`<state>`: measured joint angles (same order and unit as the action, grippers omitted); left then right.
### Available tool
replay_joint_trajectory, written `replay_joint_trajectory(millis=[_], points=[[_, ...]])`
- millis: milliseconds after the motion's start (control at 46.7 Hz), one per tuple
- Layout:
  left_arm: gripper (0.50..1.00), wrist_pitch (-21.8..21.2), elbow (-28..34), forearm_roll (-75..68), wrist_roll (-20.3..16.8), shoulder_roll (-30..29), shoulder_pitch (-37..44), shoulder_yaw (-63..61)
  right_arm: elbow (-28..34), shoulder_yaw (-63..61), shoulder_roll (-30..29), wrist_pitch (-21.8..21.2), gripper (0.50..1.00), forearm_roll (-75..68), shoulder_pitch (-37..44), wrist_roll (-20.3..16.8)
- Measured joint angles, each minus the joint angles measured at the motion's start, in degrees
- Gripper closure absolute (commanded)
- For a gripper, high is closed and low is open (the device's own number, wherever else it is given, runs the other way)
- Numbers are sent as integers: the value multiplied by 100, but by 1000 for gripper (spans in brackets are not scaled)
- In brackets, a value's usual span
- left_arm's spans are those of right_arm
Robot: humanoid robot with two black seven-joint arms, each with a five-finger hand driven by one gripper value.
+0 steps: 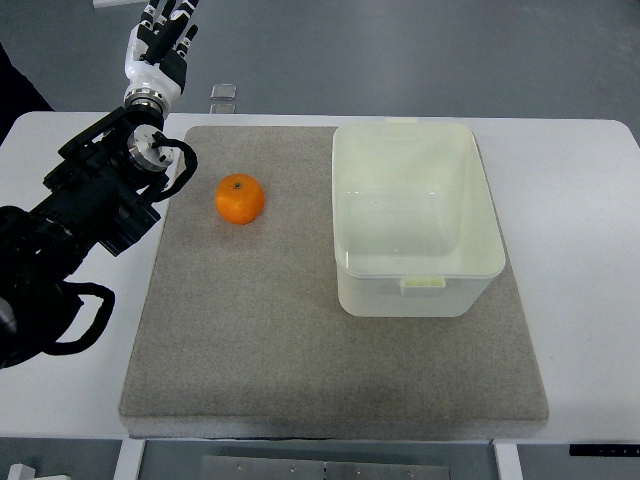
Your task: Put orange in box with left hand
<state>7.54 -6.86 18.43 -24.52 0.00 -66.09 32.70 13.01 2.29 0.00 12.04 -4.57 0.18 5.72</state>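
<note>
An orange [240,198] lies on the grey mat [300,370], left of centre near the mat's far side. To its right stands a translucent white box [415,215], open at the top with nothing inside. My left arm comes in from the left edge; its hand [160,35] reaches past the table's far left corner, well beyond and left of the orange, and touches nothing. The fingers run out of the top of the picture. No right arm shows.
The mat covers most of a white table [570,200]. A small clear block [223,93] sits at the table's far edge, just beyond the mat. Black cables loop off the left arm over the table's left side.
</note>
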Motion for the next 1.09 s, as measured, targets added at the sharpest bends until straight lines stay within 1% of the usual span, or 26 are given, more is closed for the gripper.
replay_joint_trajectory(millis=[300, 364, 385, 428, 578, 792, 1091], points=[[534, 11, 0, 0, -27, 0, 0, 6, 0, 0, 0, 0, 556, 0, 0, 0], [523, 23, 0, 3, -27, 0, 0, 31, 0, 0, 0, 0, 556, 0, 0, 0], [512, 24, 0, 6, -27, 0, 0, 33, 0, 0, 0, 0, 556, 0, 0, 0], [510, 25, 0, 8, -25, 0, 0, 35, 0, 0, 0, 0, 556, 0, 0, 0], [510, 25, -15, 4, -10, 0, -11, 35, 0, 0, 0, 0, 556, 0, 0, 0], [510, 14, -283, -13, -1, 0, 18, -6, 0, 0, 0, 0, 556, 0, 0, 0], [510, -50, -304, -42, 31, -26, -11, -30, 0, 0, 0, 0, 556, 0, 0, 1]])
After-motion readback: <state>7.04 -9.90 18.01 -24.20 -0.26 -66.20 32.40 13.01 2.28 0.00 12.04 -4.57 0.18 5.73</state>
